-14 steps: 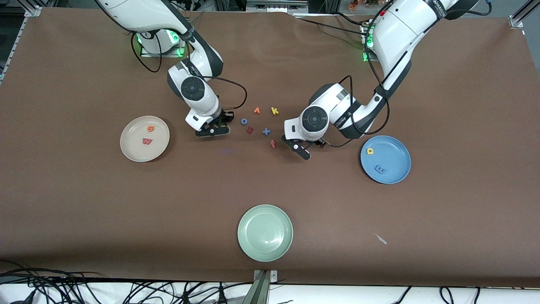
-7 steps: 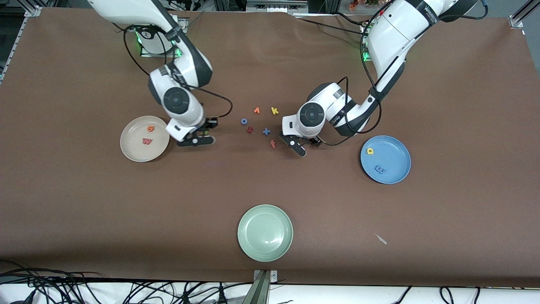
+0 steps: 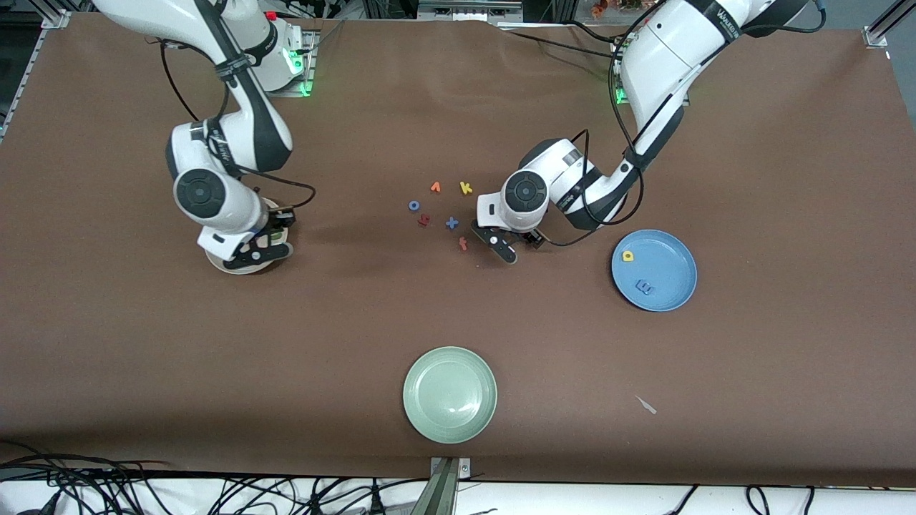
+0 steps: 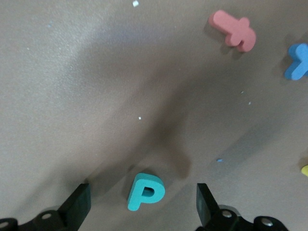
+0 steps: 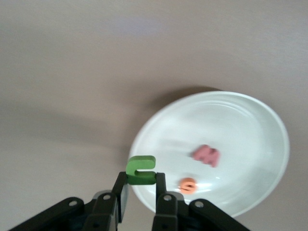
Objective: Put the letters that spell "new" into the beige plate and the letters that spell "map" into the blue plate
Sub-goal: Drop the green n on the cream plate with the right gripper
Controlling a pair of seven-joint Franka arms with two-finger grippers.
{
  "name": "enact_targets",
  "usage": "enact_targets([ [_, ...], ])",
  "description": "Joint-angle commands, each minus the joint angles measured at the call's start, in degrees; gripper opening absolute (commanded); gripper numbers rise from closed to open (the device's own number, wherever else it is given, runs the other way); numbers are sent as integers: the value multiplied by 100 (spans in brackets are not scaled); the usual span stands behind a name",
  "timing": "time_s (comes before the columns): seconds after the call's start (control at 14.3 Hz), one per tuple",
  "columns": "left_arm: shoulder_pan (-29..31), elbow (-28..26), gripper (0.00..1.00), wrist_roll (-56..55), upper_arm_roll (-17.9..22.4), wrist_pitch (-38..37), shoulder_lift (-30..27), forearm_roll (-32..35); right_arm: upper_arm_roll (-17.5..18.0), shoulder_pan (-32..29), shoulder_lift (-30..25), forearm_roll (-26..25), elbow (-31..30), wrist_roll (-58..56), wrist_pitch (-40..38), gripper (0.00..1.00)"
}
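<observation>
Up over the beige plate (image 3: 227, 266) at the right arm's end of the table: right gripper (image 5: 137, 195), clenched on the green n (image 5: 141, 170), which pokes out upright between the fingertips. Already in that plate, seen from the right wrist: red-pink w (image 5: 207, 155) and orange e (image 5: 187, 185), near each other but apart. From the front camera, mostly hidden under the right arm's wrist.

Midway along the table, a loose scatter of spare letters: blue o (image 3: 413, 205), dark red letter (image 3: 424, 220), orange v (image 3: 435, 187), blue x (image 3: 451, 223), yellow k (image 3: 466, 188), and a red-pink one (image 3: 463, 244) just beside the left gripper.

Next, low over the cloth: left gripper (image 4: 143, 204), released, fingers spread wide with the teal p (image 4: 146, 191) flat on the table between them, touched by neither. Nothing between fingers and letter.

Toward the left arm's end: blue plate (image 3: 673, 265), holding yellow a (image 3: 628, 255) and blue m (image 3: 645, 287), well apart.

Nearest the front camera: pale green plate (image 3: 449, 394), with a small pale scrap (image 3: 646, 405) on the cloth off toward the left arm's end.
</observation>
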Motion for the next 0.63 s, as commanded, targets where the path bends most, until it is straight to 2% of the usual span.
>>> enact_targets([
  [0.0,-9,-74,86,16,3,53,1,495,-385,38,-138,-20,-314,-656,43,10],
  [0.14,-9,-74,71,15,3,44,19,541,-474,38,-173,-2,-594,-773,411,14],
  [0.21,-9,-65,59,15,3,35,19,541,-475,46,-199,-2,-665,-773,500,37],
  [0.28,-9,-47,44,7,3,9,1,541,-483,38,-243,50,-649,-747,466,87],
  [0.35,0,-30,24,-20,-6,-18,-16,541,-483,46,-330,68,-596,-686,344,100],
  [0.42,34,14,15,-2,-6,-26,-51,541,-475,46,-366,68,-465,-668,134,100],
  [0.56,157,49,15,24,-15,-183,-261,532,-457,55,-358,86,87,-659,-550,100],
])
